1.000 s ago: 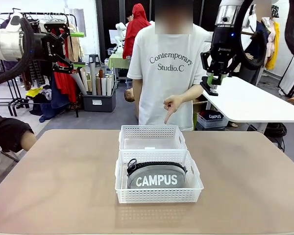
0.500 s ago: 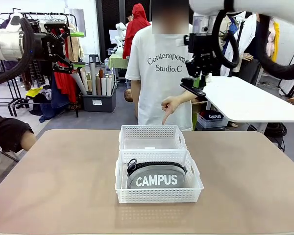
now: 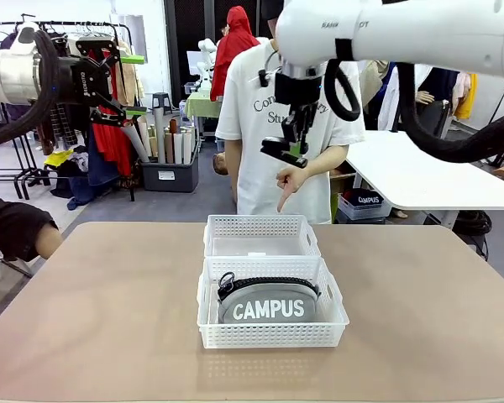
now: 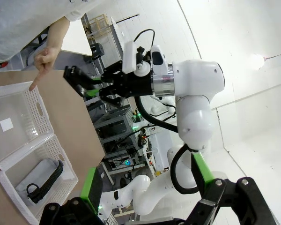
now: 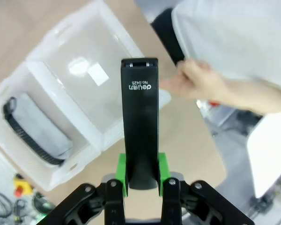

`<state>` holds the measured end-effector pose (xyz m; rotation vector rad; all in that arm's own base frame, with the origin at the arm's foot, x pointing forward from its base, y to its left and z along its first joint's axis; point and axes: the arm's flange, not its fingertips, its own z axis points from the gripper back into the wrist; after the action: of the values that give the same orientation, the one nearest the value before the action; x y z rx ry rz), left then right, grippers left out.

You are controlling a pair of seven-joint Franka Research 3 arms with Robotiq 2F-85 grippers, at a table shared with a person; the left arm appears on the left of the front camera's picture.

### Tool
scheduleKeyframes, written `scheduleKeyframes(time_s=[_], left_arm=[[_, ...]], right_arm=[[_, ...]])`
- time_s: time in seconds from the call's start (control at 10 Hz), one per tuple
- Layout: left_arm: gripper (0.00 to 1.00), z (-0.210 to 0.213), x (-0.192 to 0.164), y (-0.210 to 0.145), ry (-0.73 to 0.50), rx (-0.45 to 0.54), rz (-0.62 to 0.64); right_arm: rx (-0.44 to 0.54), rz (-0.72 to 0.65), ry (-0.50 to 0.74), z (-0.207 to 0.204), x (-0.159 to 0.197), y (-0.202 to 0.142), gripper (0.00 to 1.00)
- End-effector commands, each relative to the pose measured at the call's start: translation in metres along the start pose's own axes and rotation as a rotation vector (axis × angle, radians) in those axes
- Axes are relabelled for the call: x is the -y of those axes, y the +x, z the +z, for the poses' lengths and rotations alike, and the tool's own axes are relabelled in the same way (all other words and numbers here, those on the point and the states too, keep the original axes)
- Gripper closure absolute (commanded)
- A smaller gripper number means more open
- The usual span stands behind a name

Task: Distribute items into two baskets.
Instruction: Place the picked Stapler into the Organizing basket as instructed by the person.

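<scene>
High above the worktop [image 3: 109, 319], the right gripper [image 3: 287, 149] pinches the black stapler [image 5: 140, 119] in its jaws over the empty far basket [image 3: 260, 236], where a person's pointing hand [image 3: 291, 180] risks a knock if it descends carelessly; the left gripper [image 3: 122, 84] waits with jaws spread, and the grey pouch [image 3: 267, 302] lies in the near basket [image 3: 271, 334].

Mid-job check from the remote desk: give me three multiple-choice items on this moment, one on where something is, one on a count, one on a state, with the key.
1. Where does the grey pouch lie?
A. in the near basket
B. in the far basket
C. on the bare table

2. How many white baskets stand on the table?
A. one
B. two
C. three

3. What is the right gripper doing?
A. standing open with nothing in it
B. shut on the pouch
C. shut on the black stapler

Key: 1 A, the front view shows the CAMPUS lettering inside the basket closer to the robot. 2 B, two alike baskets sit end to end at mid-table. 3 C, the right wrist view shows the green-padded fingers clamped on the stapler's end, above the baskets.
</scene>
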<state>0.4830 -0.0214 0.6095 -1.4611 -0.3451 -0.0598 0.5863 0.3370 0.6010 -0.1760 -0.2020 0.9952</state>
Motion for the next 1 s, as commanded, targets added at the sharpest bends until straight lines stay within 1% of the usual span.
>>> scheduleKeyframes(time_s=[0.0,0.1,0.2,0.3,0.4,0.5,0.9], left_arm=[[0.0,0.0,0.002,0.0,-0.002,0.001,0.001],[0.0,0.0,0.002,0.0,-0.002,0.001,0.001],[0.0,0.0,0.002,0.0,-0.002,0.001,0.001],[0.0,0.0,0.002,0.0,-0.002,0.001,0.001],[0.0,0.0,0.002,0.0,-0.002,0.001,0.001],[0.0,0.0,0.002,0.0,-0.002,0.001,0.001],[0.0,0.0,0.002,0.0,-0.002,0.001,0.001]], right_arm=[[0.031,0.171,-0.015,-0.007,0.0,0.003,1.0],[0.039,0.225,0.003,-0.013,-0.005,0.005,1.0],[0.026,0.281,-0.017,-0.02,-0.009,0.003,1.0],[-0.018,0.322,0.001,-0.024,-0.012,0.0,1.0],[-0.029,0.325,0.034,-0.027,-0.015,0.003,1.0],[0.003,0.267,0.015,-0.026,-0.012,0.01,1.0],[0.003,0.267,0.015,-0.026,-0.012,0.01,1.0]])
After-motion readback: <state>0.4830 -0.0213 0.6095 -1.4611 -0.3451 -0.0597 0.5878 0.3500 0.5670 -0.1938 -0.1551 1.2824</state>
